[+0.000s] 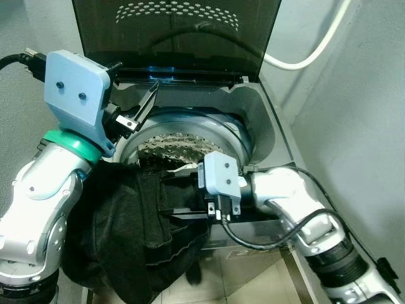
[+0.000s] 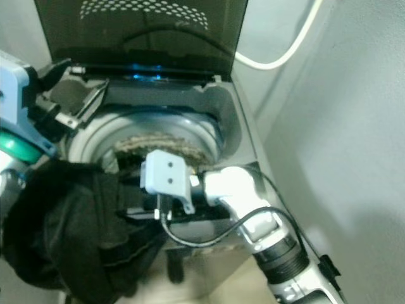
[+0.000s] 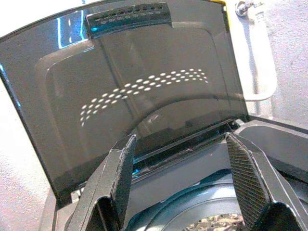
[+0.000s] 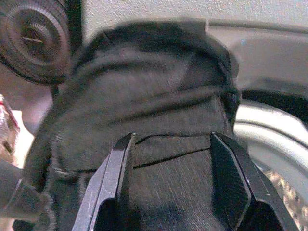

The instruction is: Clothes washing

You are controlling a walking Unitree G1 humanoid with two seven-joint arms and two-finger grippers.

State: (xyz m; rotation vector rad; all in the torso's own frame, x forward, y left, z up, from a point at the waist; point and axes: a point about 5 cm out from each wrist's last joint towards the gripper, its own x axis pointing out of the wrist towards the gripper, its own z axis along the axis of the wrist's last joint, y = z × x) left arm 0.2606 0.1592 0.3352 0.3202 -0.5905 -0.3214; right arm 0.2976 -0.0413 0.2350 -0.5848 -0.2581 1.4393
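A top-loading washing machine (image 1: 266, 120) stood in a corner with its dark lid (image 1: 177, 31) standing straight up. Inside was the round metal drum (image 1: 183, 142), full of little holes. A big dark piece of clothing (image 1: 133, 234) hung over the front left edge of the machine, and most of it drooped down the outside toward the floor. The right pincer (image 1: 183, 202) reached across the front edge and pushed into the dark cloth. Its two black fingers (image 4: 115, 178) were spread apart, and folds of the cloth lay between them, but the fingers were not squeezed shut on it. The left pincer (image 1: 142, 107) was held up high over the back left side of the tub. Its fingers (image 3: 120, 168) were wide apart too, with nothing in them, and they pointed at the raised lid. A small blue light (image 1: 152, 69) glowed on the strip at the back of the machine. A white hose (image 1: 310, 50) curved down the grey wall behind it.
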